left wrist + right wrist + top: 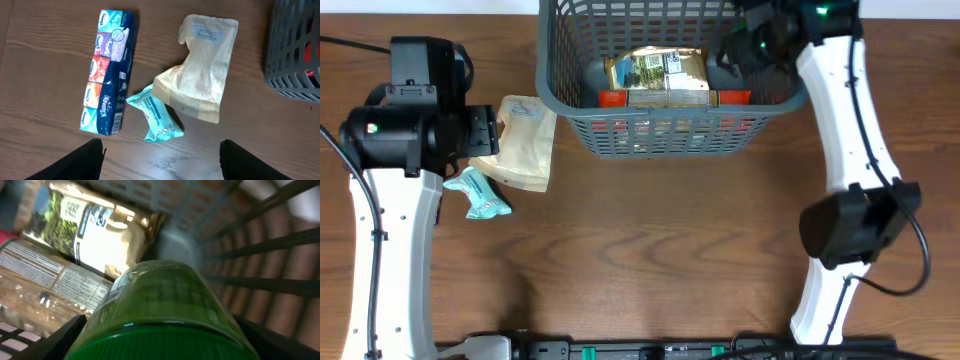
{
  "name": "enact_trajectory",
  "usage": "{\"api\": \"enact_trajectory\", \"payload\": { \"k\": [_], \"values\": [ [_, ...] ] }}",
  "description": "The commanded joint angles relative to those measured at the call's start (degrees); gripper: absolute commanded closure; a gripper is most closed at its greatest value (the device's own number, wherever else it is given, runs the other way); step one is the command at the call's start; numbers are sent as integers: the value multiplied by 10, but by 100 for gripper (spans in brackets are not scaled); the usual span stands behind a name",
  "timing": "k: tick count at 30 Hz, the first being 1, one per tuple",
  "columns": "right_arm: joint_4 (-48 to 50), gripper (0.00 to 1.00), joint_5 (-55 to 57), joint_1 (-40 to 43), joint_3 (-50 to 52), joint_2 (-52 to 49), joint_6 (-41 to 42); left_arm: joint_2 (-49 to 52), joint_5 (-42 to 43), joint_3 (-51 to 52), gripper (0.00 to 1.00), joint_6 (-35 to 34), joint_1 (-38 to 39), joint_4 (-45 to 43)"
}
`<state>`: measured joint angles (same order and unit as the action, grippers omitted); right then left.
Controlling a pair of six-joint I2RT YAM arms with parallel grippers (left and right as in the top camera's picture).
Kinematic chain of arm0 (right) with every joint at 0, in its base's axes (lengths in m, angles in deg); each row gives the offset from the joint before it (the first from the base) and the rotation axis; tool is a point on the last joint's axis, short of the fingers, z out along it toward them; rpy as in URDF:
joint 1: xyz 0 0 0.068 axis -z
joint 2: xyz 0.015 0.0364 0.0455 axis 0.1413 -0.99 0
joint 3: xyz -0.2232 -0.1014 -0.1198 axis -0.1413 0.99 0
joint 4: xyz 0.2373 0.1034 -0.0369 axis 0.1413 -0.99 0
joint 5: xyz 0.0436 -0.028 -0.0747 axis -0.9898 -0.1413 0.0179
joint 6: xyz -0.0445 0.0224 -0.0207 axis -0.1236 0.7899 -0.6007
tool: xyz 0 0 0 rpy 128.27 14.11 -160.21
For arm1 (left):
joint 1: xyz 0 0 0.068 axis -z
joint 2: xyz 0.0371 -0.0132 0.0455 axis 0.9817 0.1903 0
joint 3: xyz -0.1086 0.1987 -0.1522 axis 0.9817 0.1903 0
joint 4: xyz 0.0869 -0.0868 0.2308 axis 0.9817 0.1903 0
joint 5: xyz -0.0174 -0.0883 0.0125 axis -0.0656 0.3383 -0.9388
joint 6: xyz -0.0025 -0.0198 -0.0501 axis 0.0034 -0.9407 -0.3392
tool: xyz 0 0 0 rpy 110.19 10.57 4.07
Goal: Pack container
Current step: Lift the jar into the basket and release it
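The dark grey lattice basket (pixel 670 125) stands at the top centre of the table and holds a gold pouch (pixel 655 70) and a red-edged clear packet (pixel 670 98). My right gripper (pixel 745 45) is inside the basket's right end, shut on a green jar (pixel 160 310) with a green lid, to the right of the gold pouch (pixel 95 230). My left gripper (pixel 160 160) is open and empty, above the wood, near a teal wrapped packet (pixel 157 115), a tan paper pouch (pixel 200 75) and a Kleenex tissue multipack (pixel 107 70). The tan pouch (pixel 525 140) and teal packet (pixel 480 193) lie left of the basket.
The basket's corner (pixel 295 50) shows at the right edge of the left wrist view. Basket lattice walls (pixel 260 245) close in around the jar on the right. Bare brown wood (pixel 650 250) fills the middle and front of the table.
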<state>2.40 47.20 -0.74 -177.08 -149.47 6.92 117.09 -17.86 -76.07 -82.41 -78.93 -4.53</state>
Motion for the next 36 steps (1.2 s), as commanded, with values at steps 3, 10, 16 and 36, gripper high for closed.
{"api": "enact_trajectory", "payload": {
  "k": [3,10,16,36],
  "values": [
    [-4,99,-26,-1,-20,-52,28,3,-4,-7,27,2,-2,4],
    [-9,99,-27,-2,-20,-85,33,3,-4,-7,26,2,-2,4],
    [-6,18,-28,-2,-21,-85,33,3,-4,-7,27,2,-2,4],
    [-41,1,77,20,-257,121,70,-15,-2,-97,1,10,-1,24]
  ]
}}
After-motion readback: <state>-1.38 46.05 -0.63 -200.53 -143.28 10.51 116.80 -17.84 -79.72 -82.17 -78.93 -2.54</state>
